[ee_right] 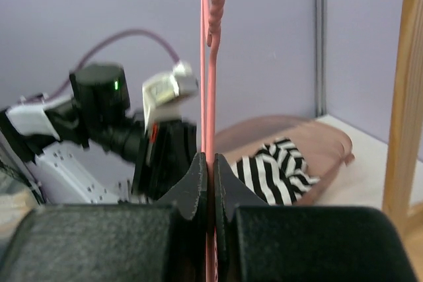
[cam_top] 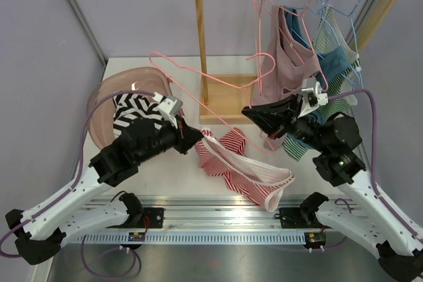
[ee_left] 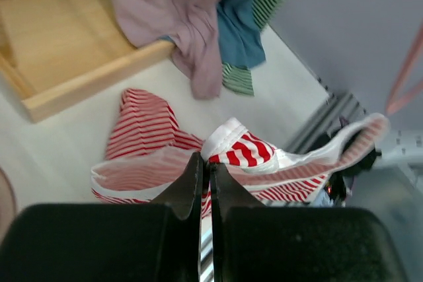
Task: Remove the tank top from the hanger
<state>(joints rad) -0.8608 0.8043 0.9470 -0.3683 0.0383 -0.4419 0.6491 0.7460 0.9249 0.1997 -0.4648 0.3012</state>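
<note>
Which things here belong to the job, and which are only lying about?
Job: red-striped tank top, pink hanger, left gripper and right gripper.

Lying about: wooden rack, hung clothes, pink basket, black-and-white garment inside it.

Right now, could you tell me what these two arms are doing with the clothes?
The left gripper is shut on the red-striped tank top, which hangs from it. The right gripper is shut on the pink hanger, holding it up beside the wooden rack. The top looks mostly off the hanger, though I cannot tell if a strap is caught on it.
</note>
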